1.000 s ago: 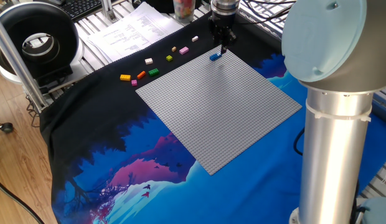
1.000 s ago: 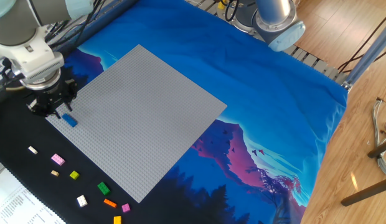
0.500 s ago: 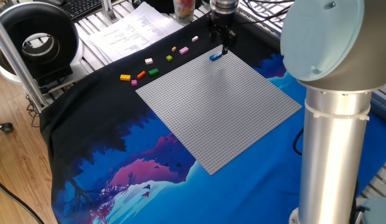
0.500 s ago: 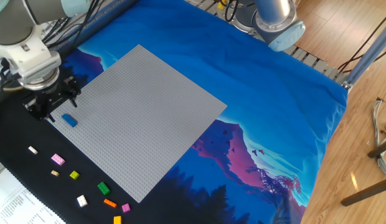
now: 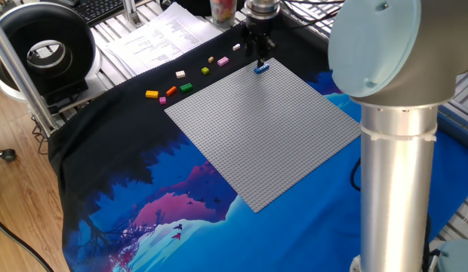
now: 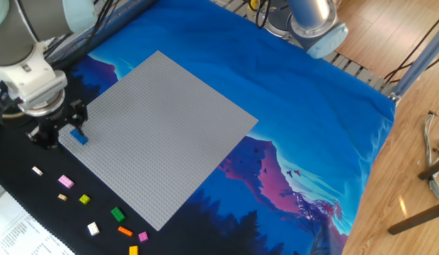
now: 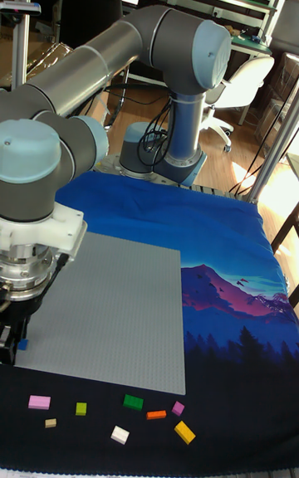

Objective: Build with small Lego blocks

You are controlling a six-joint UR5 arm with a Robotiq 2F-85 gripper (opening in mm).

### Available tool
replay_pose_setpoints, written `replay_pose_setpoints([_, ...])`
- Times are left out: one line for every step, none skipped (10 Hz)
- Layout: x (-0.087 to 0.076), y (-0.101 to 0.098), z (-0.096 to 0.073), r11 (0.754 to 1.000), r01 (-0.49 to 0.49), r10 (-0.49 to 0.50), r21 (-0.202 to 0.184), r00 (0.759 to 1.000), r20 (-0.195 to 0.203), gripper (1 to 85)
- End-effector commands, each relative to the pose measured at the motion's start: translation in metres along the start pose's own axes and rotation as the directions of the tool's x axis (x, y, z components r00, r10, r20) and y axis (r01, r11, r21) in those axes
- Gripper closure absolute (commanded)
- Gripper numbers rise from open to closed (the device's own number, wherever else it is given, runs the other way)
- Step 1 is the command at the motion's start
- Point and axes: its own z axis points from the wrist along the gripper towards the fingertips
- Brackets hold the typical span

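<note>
One fixed view looks down across the grey baseplate (image 5: 264, 132) from beside the arm's column, bricks at 11 o'clock. The other fixed view faces back from the opposite side. The tall fixed view stands nearer, facing the arm's base at 12 o'clock; all three share the baseplate.

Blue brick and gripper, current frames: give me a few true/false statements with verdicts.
1. The blue brick sits on the grey baseplate near a corner. True.
2. The gripper is carrying the blue brick in the air. False: the brick rests on the baseplate, and the gripper is over the plate's edge, one finger at the brick.
3. The other loose bricks lie on the black part of the cloth, off the baseplate. True; for example the green brick and the pink brick.
4. A yellow brick is already stacked on the blue one. False: nothing sits on the blue brick; the yellow brick lies on the cloth.
</note>
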Motion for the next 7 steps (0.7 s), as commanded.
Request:
replay_pose_setpoints([-0.007,-0.013,-0.001,1.0,0.003,-0.002,0.027,1.0,-0.029,44.0])
replay_pose_setpoints([-0.014,-0.016,0.0,0.999,-0.004,0.005,0.034,1.0,-0.012,44.0])
replay_pose_setpoints([-0.013,-0.032,-0.001,0.996,0.015,-0.012,0.093,1.0,-0.029,43.3])
replay_pose_setpoints([-0.013,-0.034,0.001,0.996,0.017,-0.014,0.093,0.999,-0.035,42.7])
replay_pose_setpoints([-0.013,-0.034,0.003,0.996,0.01,-0.008,0.089,0.999,-0.033,41.0])
replay_pose_setpoints([-0.014,-0.038,0.005,0.995,0.012,-0.009,0.096,0.999,-0.034,40.3])
replay_pose_setpoints([-0.018,-0.041,0.006,0.994,0.017,-0.014,0.104,0.999,-0.03,39.0])
